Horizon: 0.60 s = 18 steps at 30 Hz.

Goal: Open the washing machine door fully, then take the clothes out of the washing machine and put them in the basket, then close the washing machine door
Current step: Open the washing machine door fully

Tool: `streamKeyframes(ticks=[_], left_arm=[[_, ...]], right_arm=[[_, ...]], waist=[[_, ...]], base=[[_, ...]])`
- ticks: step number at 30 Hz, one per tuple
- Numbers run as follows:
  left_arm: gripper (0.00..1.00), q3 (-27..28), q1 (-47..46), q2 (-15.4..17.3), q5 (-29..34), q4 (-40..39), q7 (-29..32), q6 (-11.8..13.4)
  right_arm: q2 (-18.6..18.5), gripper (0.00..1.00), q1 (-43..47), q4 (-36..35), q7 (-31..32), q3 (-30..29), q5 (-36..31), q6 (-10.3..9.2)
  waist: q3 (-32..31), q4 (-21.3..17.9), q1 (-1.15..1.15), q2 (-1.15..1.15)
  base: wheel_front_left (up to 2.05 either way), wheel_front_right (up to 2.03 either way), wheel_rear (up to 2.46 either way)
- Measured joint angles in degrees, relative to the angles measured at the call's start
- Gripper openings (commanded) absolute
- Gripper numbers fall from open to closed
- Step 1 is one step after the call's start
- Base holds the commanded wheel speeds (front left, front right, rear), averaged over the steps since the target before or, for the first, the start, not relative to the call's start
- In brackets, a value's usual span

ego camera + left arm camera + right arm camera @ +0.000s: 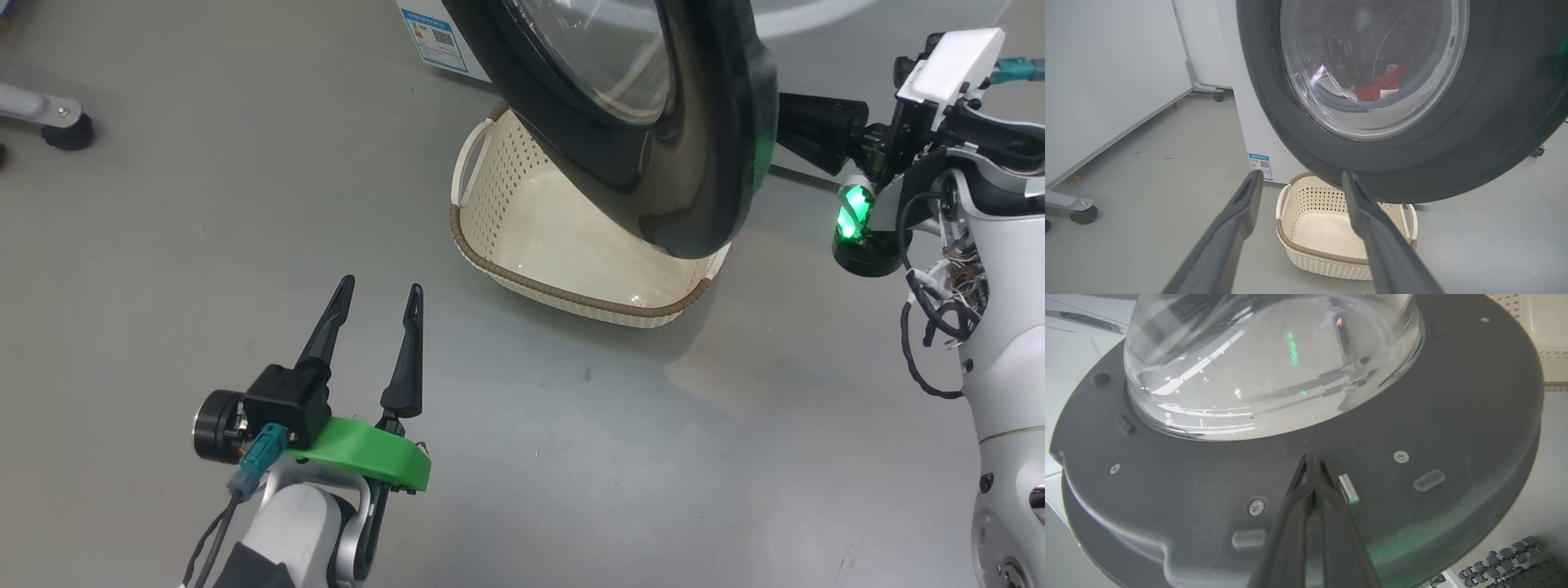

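The washing machine door (702, 163) stands partly open, its black rim hanging over the basket (571, 298). Behind it is the white washing machine (433, 33) with its blue label. In the left wrist view, red and white clothes (1376, 87) show through the door (1494, 122) glass, inside the drum. The cream basket (1314, 251) sits on the floor below, with nothing in it. My left gripper (382, 286) is open and empty, left of the basket and short of it. My right gripper (1312, 457) is shut, its tips pressed against the door's inner face (1208, 490) below the glass bowl (1274, 363).
A wheeled stand leg with a caster (65, 131) stands at the far left. A white panel (1106, 81) lines the left side of the room. Grey floor (571, 457) lies in front of the basket. My right arm's wrist (865, 139) reaches in behind the door.
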Motion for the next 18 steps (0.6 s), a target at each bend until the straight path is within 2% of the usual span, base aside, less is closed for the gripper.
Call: streamKeyframes(ticks=[18], left_arm=[[1.0,-0.2,0.2,0.0,0.0,-0.1,0.0,0.0]], right_arm=[[4.1,0.0,3.6,-1.4,2.8,4.3,2.1,0.01]], waist=[[-0.8,0.6,0.0,0.0]], base=[[0.0,0.0,0.0]])
